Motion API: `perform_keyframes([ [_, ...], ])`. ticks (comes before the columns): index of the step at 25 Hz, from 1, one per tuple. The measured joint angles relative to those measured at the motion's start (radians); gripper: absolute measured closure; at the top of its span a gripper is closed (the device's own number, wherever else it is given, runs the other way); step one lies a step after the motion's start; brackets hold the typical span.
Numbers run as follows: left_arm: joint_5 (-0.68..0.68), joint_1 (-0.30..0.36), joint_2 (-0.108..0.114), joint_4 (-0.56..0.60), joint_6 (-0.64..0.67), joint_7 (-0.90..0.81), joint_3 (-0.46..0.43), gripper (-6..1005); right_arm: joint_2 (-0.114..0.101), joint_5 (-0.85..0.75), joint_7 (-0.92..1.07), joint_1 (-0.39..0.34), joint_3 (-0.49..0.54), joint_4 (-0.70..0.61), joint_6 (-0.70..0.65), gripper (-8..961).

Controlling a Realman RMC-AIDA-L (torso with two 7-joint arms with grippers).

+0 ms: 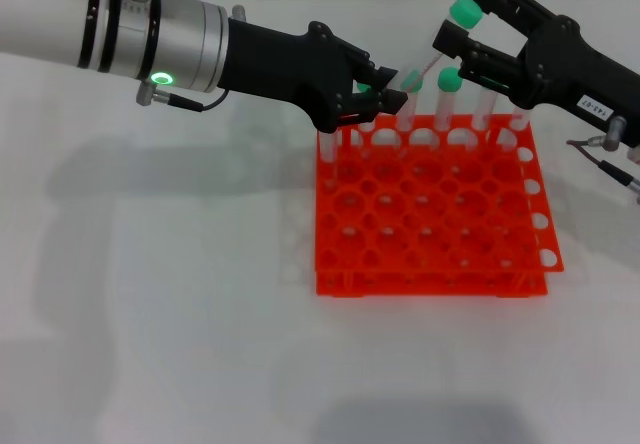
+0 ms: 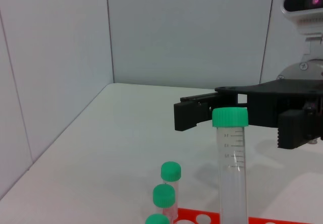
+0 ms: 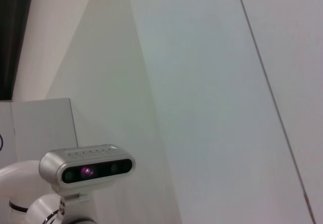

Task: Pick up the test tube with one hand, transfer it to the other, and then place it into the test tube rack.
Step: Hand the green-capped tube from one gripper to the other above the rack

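Observation:
The orange-red test tube rack (image 1: 430, 214) stands on the white table right of centre; its edge also shows in the left wrist view (image 2: 202, 218). My left gripper (image 1: 385, 89), on the silver arm with the green light, is over the rack's back left corner. It is shut on the lower end of a clear test tube whose green cap (image 1: 465, 9) points up and to the right. The cap also shows in the left wrist view (image 2: 229, 118). My right gripper (image 1: 462, 16), with the white label, is open, with its fingers on either side of the capped end (image 2: 229, 125).
Several other green-capped tubes (image 1: 450, 82) stand in the rack's back row; three caps show in the left wrist view (image 2: 170, 171). A cable (image 1: 600, 159) hangs at the right edge. White walls rise behind the table. The right wrist view shows wall and the left arm with its wrist camera (image 3: 86, 168).

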Motion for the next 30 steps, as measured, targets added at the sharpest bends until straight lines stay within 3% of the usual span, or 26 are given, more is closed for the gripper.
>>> perform_keyframes([
  [30,-0.013,-0.004,0.000,0.000,-0.008,-0.002,0.005,713,-0.003,0.011,0.023,-0.002,-0.004,-0.008,-0.014,134],
])
